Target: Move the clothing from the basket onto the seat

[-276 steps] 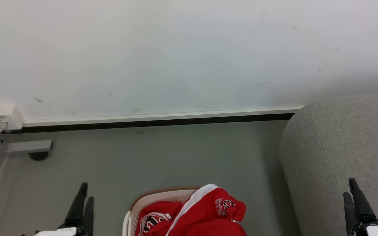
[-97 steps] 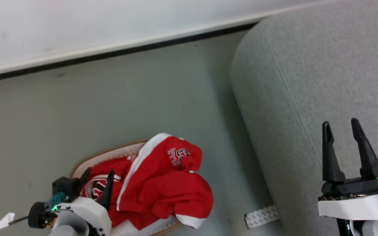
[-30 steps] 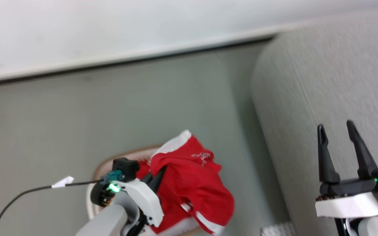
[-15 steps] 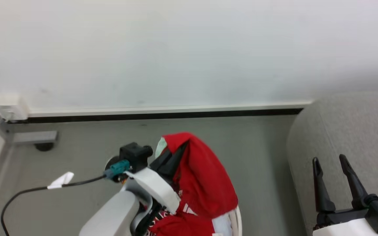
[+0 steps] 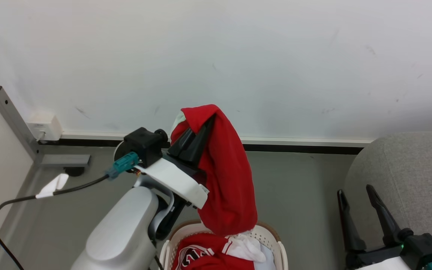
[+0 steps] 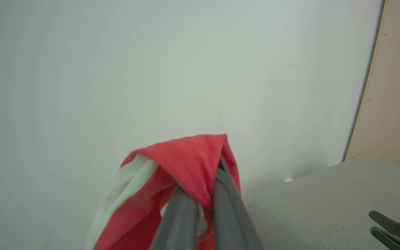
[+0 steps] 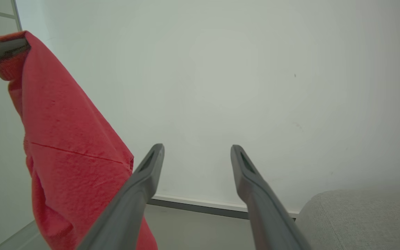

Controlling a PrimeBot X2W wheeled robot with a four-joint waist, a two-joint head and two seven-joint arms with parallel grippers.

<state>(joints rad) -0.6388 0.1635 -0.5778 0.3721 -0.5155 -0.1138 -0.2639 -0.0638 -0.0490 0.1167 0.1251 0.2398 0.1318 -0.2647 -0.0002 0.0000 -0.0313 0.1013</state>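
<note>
Pale wall (image 5: pixel 276 56) and grey-green floor (image 5: pixel 294 187) frame our head view. Near the centre our left claw (image 5: pixel 205 125) is clamped on a red jersey (image 5: pixel 227 180), held high so the cloth hangs toward 6 o'clock. We cannot tell whether its lower end touches the basket (image 5: pixel 280 249) or hangs just above it. A second jersey (image 5: pixel 197 257) lies inside the basket. At 4 o'clock stands the seat (image 5: pixel 407 168), and our right claw (image 5: pixel 354 189) is in front of it, fingers spread and empty.

Along our left wrist, the two fingers press together on a red fold, with the seat at 4 o'clock.

Along our right wrist, the fingers stand wide apart, with the hanging jersey at 9 o'clock and the seat's corner at 5 o'clock.
</note>
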